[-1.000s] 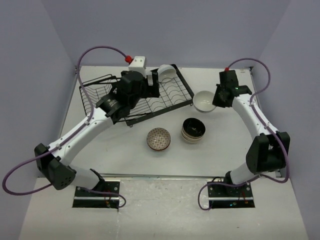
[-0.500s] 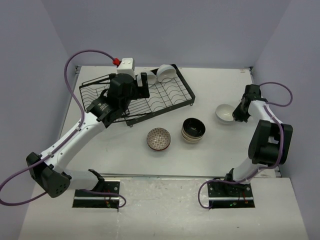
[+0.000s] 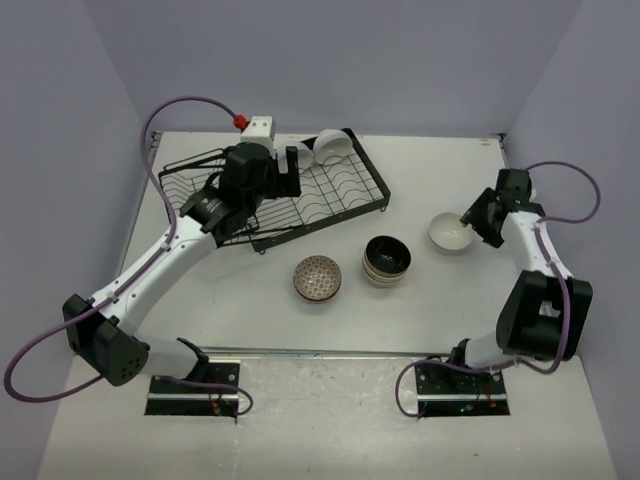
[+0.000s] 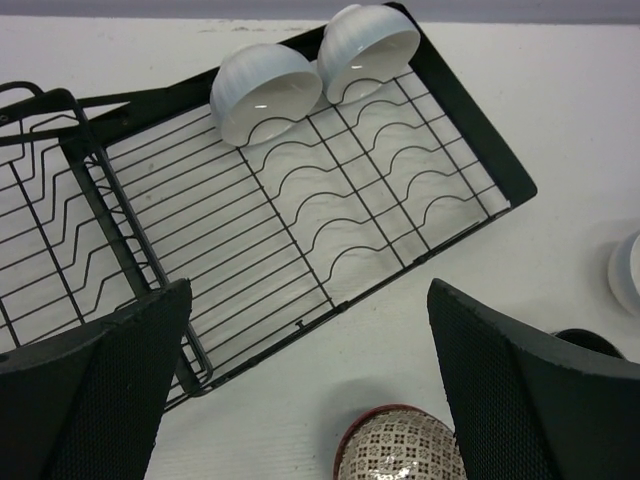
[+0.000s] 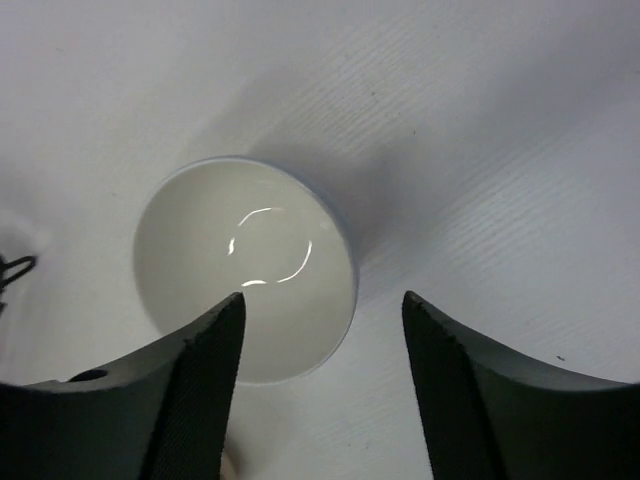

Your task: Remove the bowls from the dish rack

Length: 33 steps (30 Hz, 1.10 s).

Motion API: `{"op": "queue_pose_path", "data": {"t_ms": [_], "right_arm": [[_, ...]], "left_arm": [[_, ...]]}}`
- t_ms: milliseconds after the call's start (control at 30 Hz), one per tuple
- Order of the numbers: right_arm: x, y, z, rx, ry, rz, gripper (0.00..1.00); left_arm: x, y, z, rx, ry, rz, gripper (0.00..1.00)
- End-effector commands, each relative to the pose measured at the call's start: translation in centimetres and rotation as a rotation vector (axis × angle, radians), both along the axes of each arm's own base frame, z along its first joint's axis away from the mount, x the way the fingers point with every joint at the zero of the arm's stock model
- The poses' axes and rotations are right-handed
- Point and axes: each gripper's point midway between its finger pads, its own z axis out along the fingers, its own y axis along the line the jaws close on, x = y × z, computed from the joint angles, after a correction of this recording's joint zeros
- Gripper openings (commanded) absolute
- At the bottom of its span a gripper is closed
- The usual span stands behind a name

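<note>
At the right gripper [image 5: 322, 300]: jaws well apart, nothing clamped, hanging at the right rim of a white bowl [image 5: 245, 270] standing upright on the table [image 5: 480, 120]. From the right wrist alone, a look straight into that bowl's glossy, empty inside; from overhead alone, the fingers just beside the bowl, contact impossible to tell.

At the left gripper [image 4: 308, 300]: jaws spread wide too, empty, poised above the near edge of the dish rack [image 4: 330, 220]. Sharpest through the left wrist: first racked bowl [image 4: 265, 90] and second racked bowl [image 4: 368, 45], both white, tipped on edge side by side at the rack's far end.

From overhead only, whole: a patterned bowl [image 3: 317, 277] and, near its right, a stack of dark-lined bowls [image 3: 386, 260], both on the table in front of the rack.

Left arm stretched diagonally from a low elbow at the near left up to the rack. Right arm folded at the near right, forearm running away along the table's right side, wrist turned inward toward the white bowl.
</note>
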Motion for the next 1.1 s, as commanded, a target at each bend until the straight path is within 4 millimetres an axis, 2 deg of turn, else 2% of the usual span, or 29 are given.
{"op": "queue_pose_path", "data": {"t_ms": [0,33,100,133,167,200,233,267,300,333,400,433,467,533,600,700,833,867,900,933,1067], "right_arm": [[-0.1,0.2,7.6,-0.029,-0.194,-0.001,0.69],[-0.5,0.3,10.4,-0.050,-0.267,0.003,0.70],[-1.5,0.4,13.0,-0.067,-0.320,0.005,0.77],[-1.8,1.0,14.1,-0.057,-0.355,0.022,0.79],[-2.6,1.7,16.2,-0.054,-0.428,0.042,0.90],[-2.9,2.3,16.5,-0.041,-0.465,0.067,0.98],[-3.1,3.2,17.1,-0.024,-0.503,0.102,0.99],[-3.4,4.6,17.5,0.016,-0.541,0.159,0.99],[-3.9,5.1,17.8,0.016,-0.584,0.189,0.99],[-4.0,5.5,17.9,0.022,-0.592,0.205,0.99],[-4.4,5.8,17.6,0.034,-0.581,0.224,0.99],[-4.4,6.1,17.7,0.045,-0.586,0.237,0.99],[-4.4,7.0,17.8,0.078,-0.596,0.277,0.99],[-4.3,7.9,18.0,0.109,-0.618,0.318,0.99],[-4.2,8.3,17.9,0.126,-0.611,0.340,0.99],[-4.0,8.4,17.8,0.130,-0.593,0.353,0.99],[-4.0,8.7,18.2,0.133,-0.620,0.368,0.99],[-4.1,8.7,18.3,0.131,-0.619,0.368,0.99],[-4.2,8.5,18.4,0.122,-0.621,0.367,0.99],[-4.3,8.5,18.7,0.116,-0.628,0.367,0.99],[-4.6,8.5,19.7,0.099,-0.663,0.370,0.99]], "left_arm": [[1.0,-1.1,0.5,0.071,0.019,-0.072,1.00],[1.6,-1.3,0.0,0.118,0.071,-0.075,1.00],[2.7,-0.4,0.3,0.202,0.088,-0.019,1.00],[3.5,-0.4,-0.5,0.253,0.108,-0.008,1.00],[4.1,-0.2,0.8,0.283,0.086,0.000,1.00],[4.7,0.7,1.2,0.373,0.063,0.015,1.00],[5.7,1.0,0.8,0.428,0.056,0.030,1.00],[6.9,1.1,1.7,0.452,0.014,0.047,1.00],[8.3,1.5,0.0,0.550,0.043,0.036,1.00],[9.5,1.6,1.7,0.560,0.013,0.053,1.00],[11.4,2.1,1.3,0.677,0.026,0.049,1.00],[12.9,1.6,-0.4,0.742,0.041,0.027,1.00],[14.0,1.2,-0.8,0.781,0.016,0.017,1.00],[15.4,1.2,-3.6,0.922,0.039,-0.032,1.00],[17.2,1.2,-4.2,0.977,-0.011,-0.032,1.00],[19.2,0.8,-5.8,0.957,-0.042,-0.078,1.00],[21.2,0.3,-6.1,0.944,-0.108,-0.069,0.96],[21.7,0.6,-7.4,0.965,-0.090,-0.076,0.95],[22.1,0.7,-7.5,0.968,-0.092,-0.066,0.93],[22.7,1.3,-8.8,0.976,-0.071,-0.063,0.86],[23.8,2.6,-10.7,0.972,-0.044,-0.034,0.79]]}}
